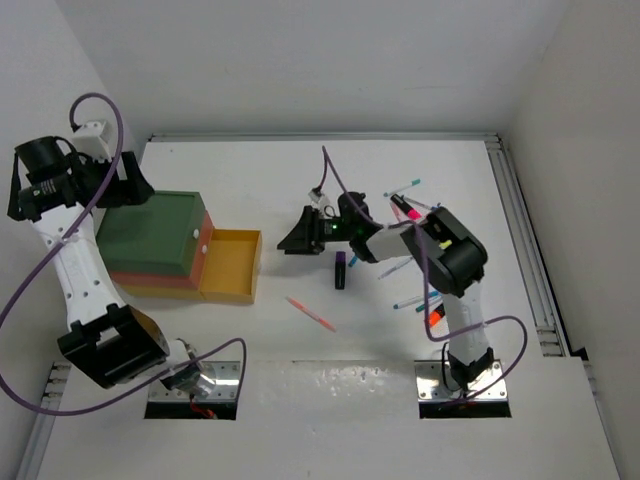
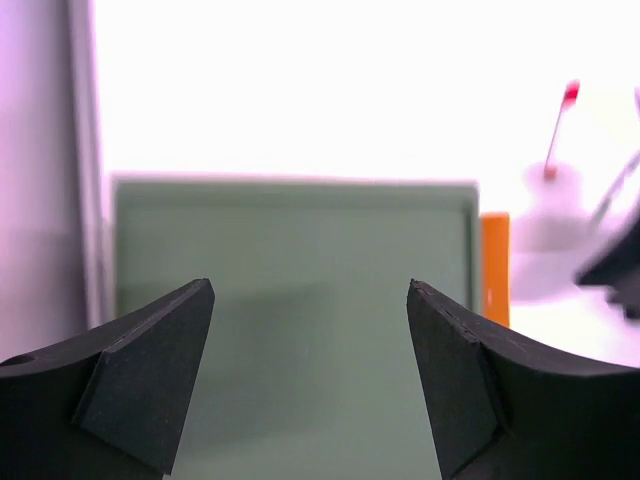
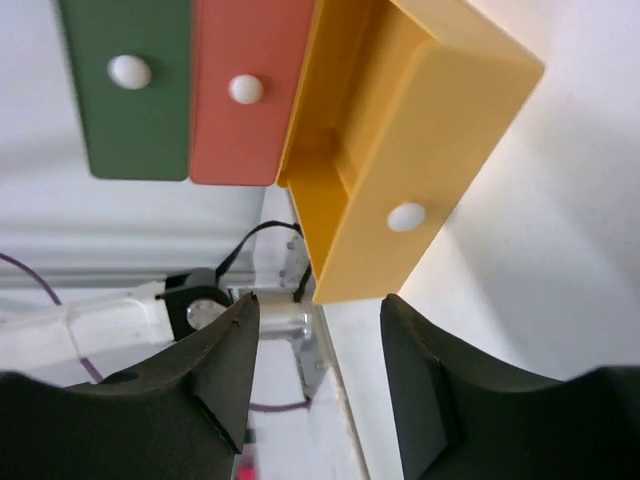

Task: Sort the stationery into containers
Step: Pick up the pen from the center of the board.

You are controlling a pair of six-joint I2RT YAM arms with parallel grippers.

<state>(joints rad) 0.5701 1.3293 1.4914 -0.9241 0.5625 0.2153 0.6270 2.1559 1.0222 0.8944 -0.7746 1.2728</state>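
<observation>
While the yellow tray (image 1: 232,265) stands pulled open, both jaws gape empty: the right gripper (image 3: 315,330) just right of it, the left gripper (image 2: 310,300) beyond its left. Pens (image 1: 408,303) lie scattered to its right; the next move is probably to pick up the short purple highlighter.

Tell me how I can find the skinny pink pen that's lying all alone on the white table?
Find the open yellow box-shaped tray on the left side of the white table. To its right, nearer the table's front edge, the thin pink pen lies slanted. It is long and slim, unlike the short chunky purple highlighter nearby, and nothing touches it.
</observation>
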